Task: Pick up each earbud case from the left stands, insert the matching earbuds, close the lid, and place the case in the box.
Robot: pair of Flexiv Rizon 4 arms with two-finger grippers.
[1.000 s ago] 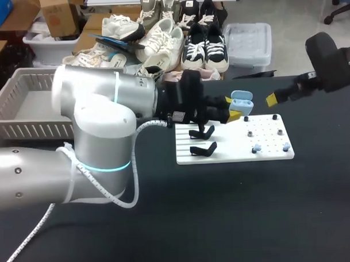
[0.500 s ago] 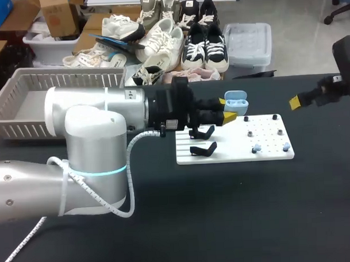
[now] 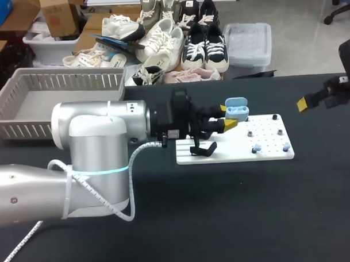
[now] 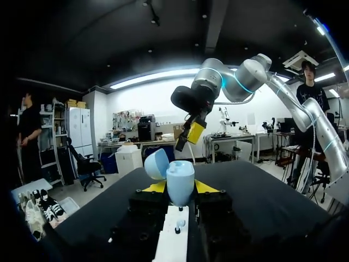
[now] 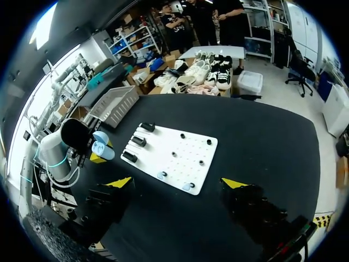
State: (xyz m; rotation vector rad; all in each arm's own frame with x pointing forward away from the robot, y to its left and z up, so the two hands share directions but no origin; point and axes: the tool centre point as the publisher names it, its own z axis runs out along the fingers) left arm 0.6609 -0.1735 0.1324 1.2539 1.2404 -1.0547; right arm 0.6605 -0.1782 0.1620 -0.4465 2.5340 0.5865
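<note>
A light blue earbud case [image 3: 237, 110] with its lid up is held over the middle of the white board's back edge; my left gripper [image 3: 227, 116] is shut on it. In the left wrist view the case [image 4: 180, 180] sits between the yellow tips of the left gripper [image 4: 180, 189], lid [image 4: 155, 164] tipped back. Two light blue earbuds [image 3: 256, 147] [image 3: 286, 145] rest on the board's front right. My right gripper [image 5: 178, 183] is open and empty, off past the board's right side, seen in the head view as the right gripper [image 3: 303, 103].
Three black stands show on the board's left. Small pegs [image 3: 250, 133] dot the board's right half. A grey basket [image 3: 47, 84] stands at the table's back left.
My right gripper has drawn back to the right, away from the case. My left arm has turned and shifted, bringing the held case a little lower over the board's back edge.
</note>
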